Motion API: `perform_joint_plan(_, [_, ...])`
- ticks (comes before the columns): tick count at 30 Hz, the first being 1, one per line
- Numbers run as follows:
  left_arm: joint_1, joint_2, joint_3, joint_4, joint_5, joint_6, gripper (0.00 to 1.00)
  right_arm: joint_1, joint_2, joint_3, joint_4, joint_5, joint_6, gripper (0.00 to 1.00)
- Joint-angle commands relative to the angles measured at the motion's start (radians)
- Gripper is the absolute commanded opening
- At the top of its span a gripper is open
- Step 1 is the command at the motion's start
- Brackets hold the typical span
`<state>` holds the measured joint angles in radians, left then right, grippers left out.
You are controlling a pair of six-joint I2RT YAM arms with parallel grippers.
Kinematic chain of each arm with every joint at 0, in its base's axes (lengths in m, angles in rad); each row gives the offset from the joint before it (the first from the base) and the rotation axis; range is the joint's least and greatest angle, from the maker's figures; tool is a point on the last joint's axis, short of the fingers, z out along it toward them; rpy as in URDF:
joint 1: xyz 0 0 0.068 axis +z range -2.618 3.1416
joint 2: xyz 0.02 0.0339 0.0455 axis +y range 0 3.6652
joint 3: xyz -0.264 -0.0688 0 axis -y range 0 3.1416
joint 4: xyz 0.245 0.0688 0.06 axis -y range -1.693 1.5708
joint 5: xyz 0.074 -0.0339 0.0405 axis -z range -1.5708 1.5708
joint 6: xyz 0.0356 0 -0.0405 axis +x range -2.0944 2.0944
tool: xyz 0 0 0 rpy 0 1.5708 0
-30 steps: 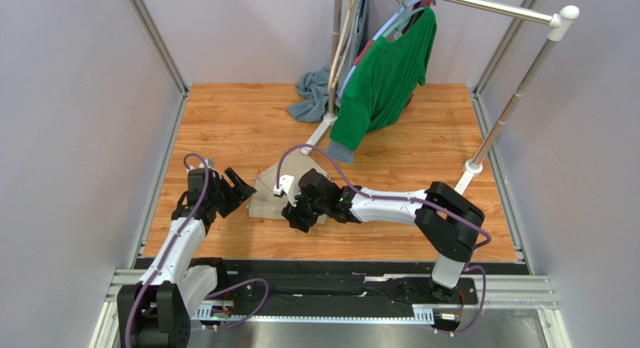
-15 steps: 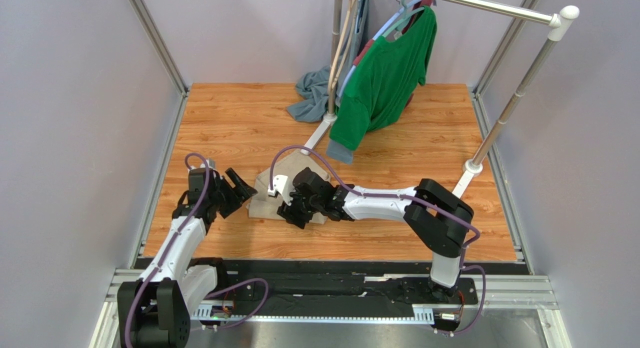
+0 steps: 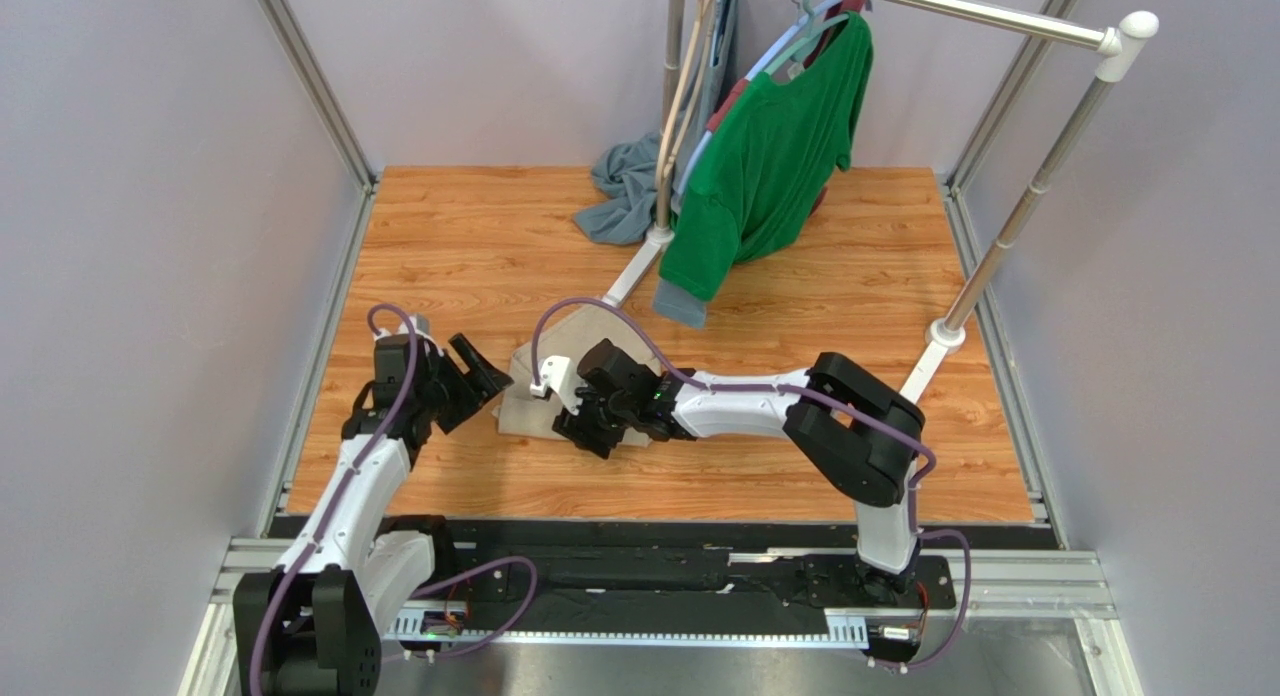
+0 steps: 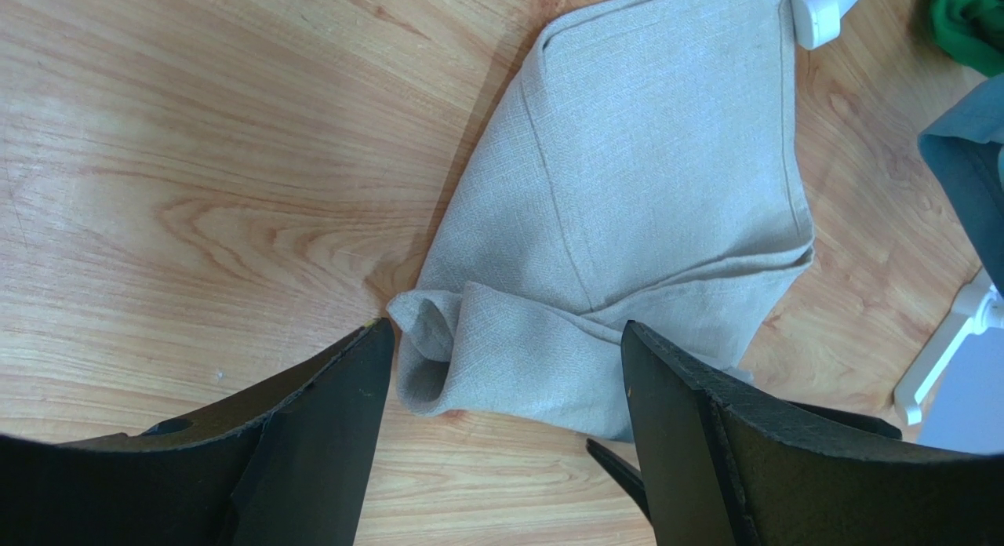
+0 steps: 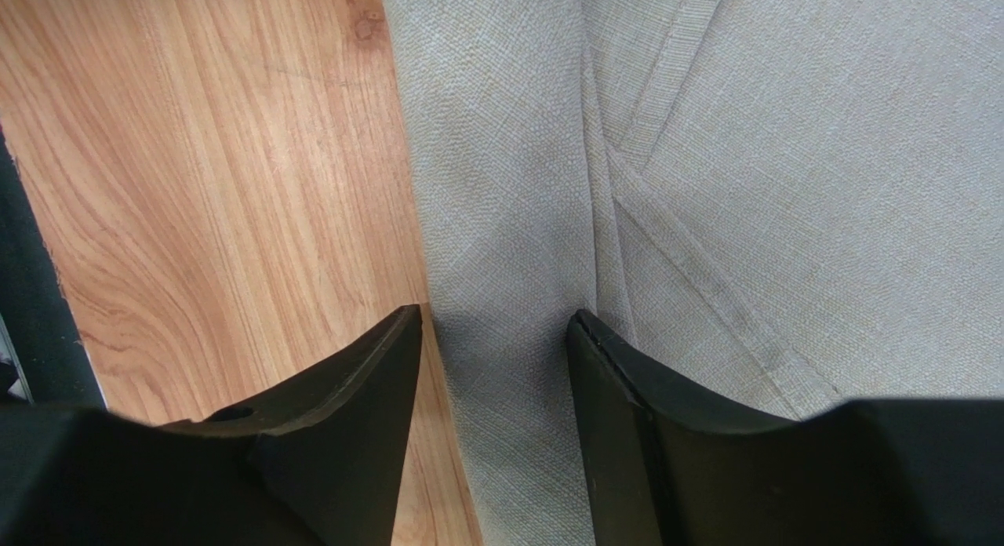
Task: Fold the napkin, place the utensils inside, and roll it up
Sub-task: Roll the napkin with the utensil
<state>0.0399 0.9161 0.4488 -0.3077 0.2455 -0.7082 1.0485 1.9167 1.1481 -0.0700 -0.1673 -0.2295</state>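
Looking down from the top camera, I see the napkin (image 3: 522,414) folded on the table (image 3: 451,246), left of centre and toward the near side, with an arm at either end.

The left gripper (image 3: 478,374) sits at the napkin's left edge. In my left wrist view its jaws (image 4: 504,334) are spread wide, touching nothing, and a curled lobe of the cloth's near corner lies between them. From there the napkin (image 4: 636,217) runs away in a flat panel with a stitched hem line. Its far corner reaches a white rack foot (image 4: 819,5). Bare wood fills everything left of that edge.

The right gripper (image 3: 580,431) is low over the napkin's near-right part. Through the right wrist camera, its jaws (image 5: 493,320) are partly spread and straddle a strip of the napkin (image 5: 731,134) just inside a straight folded edge. One finger is over the wood side and the other is over cloth. Overlapping hems stack up just right of the gap.

There is open table on the far left. The shirt (image 3: 766,156) hangs well back.
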Motion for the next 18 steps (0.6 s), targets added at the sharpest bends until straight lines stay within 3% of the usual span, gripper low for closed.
perform_joint_plan(1, [0.006, -0.039, 0.042, -0.011, -0.009, 0.021, 0.80, -0.008, 0.047, 0.059, -0.062, 0.049, 0.018, 0.50])
perform_joint_plan(6, [0.006, -0.069, 0.057, -0.040, -0.009, 0.023, 0.80, -0.015, 0.090, 0.088, -0.141, 0.016, 0.050, 0.28])
perform_joint_plan(9, [0.005, -0.095, 0.062, -0.056, -0.021, 0.032, 0.80, -0.021, 0.100, 0.104, -0.186, -0.044, 0.084, 0.21])
perform_joint_plan(18, [0.005, -0.146, -0.018, 0.008, -0.019, 0.039, 0.79, -0.068, 0.119, 0.169, -0.307, -0.277, 0.157, 0.12])
